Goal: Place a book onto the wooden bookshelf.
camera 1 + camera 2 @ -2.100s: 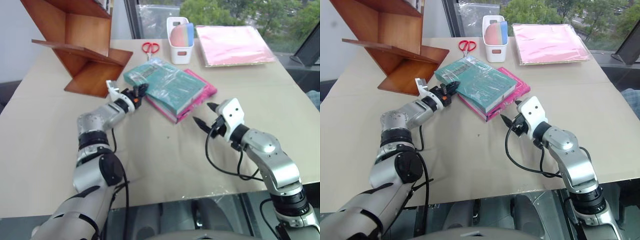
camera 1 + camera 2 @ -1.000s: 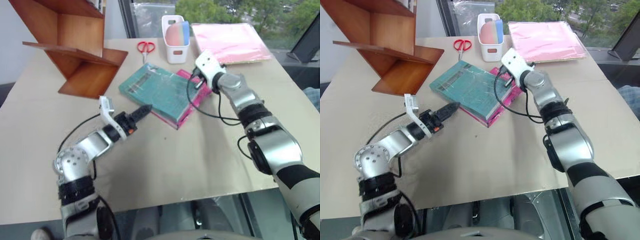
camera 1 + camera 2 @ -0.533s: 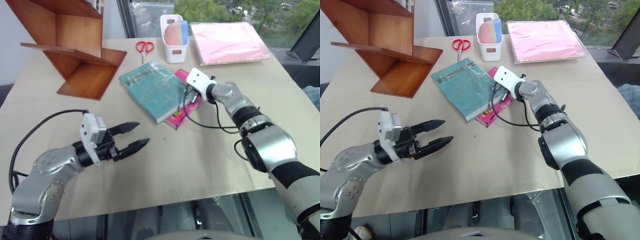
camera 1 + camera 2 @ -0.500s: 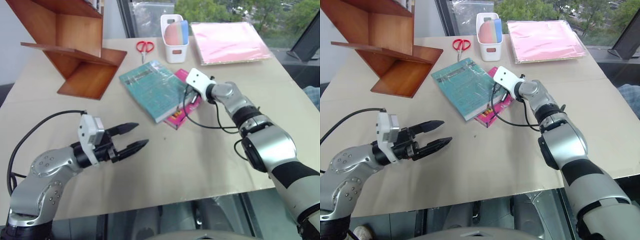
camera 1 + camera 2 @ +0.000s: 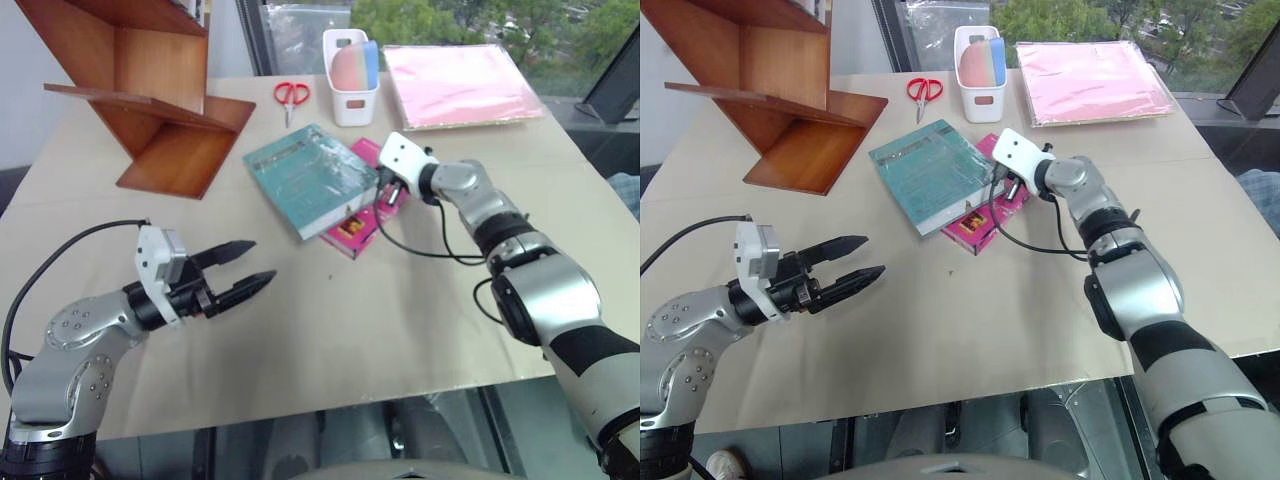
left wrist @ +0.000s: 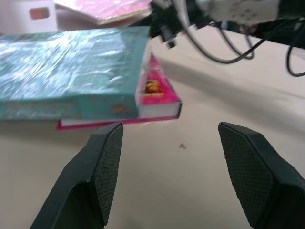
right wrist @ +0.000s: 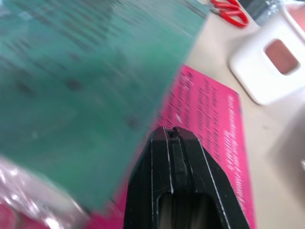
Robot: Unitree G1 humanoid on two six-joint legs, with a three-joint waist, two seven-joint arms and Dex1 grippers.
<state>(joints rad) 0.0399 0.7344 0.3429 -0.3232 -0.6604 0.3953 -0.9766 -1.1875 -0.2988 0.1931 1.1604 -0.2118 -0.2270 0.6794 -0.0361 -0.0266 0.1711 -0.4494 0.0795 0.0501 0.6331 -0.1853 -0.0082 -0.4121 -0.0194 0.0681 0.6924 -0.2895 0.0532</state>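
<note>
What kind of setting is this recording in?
Probably an office or study workspace: a tan table by a window, holding a wooden bookshelf, red scissors and a white bin of stationery.

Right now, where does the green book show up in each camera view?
Left eye: book mid-table, on the pink book.
Right eye: same spot, beside the right gripper.
Left wrist: ahead of the fingers.
Right wrist: filling the upper left.
Shared landmark: the pink book underneath.
</note>
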